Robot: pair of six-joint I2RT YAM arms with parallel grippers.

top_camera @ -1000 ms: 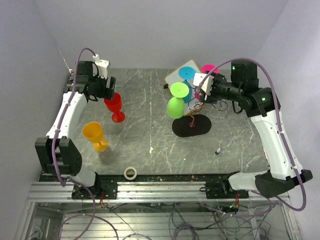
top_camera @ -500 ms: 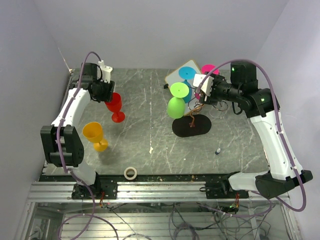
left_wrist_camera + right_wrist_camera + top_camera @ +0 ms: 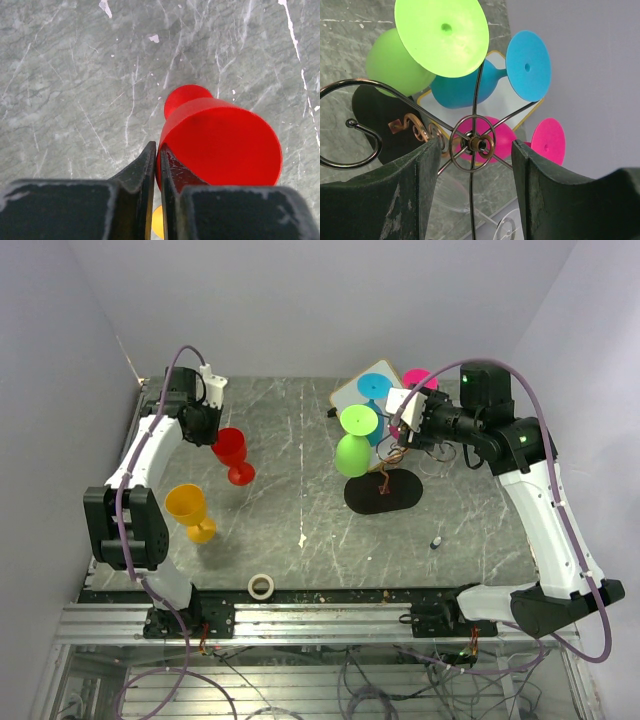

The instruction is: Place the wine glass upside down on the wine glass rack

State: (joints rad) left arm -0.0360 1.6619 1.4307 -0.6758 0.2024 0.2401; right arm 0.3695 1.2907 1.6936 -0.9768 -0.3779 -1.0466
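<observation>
A red wine glass (image 3: 231,447) (image 3: 220,145) stands at the left rear of the table, leaning a little. My left gripper (image 3: 208,425) (image 3: 157,150) is shut on its rim, one finger outside the bowl and one inside. The wine glass rack (image 3: 383,492), dark wire on a black oval base, stands right of centre. A green glass (image 3: 352,440) (image 3: 395,62) hangs on it upside down, and a blue glass (image 3: 374,390) (image 3: 460,90) and a pink glass (image 3: 415,378) (image 3: 548,141) are at it too. My right gripper (image 3: 397,425) (image 3: 476,141) is open, its jaws either side of the rack's top ring (image 3: 472,142).
A yellow glass (image 3: 190,510) stands near the left arm. A tape roll (image 3: 261,586) lies at the front edge, and a small dark object (image 3: 437,541) sits right of the rack. A white wooden-rimmed board (image 3: 345,395) is behind the rack. A clear glass (image 3: 450,192) hangs upside down on the rack.
My left gripper has closed from wide open onto the red glass's rim, and the glass has shifted slightly right. The left arm came down a little. The right arm is still.
</observation>
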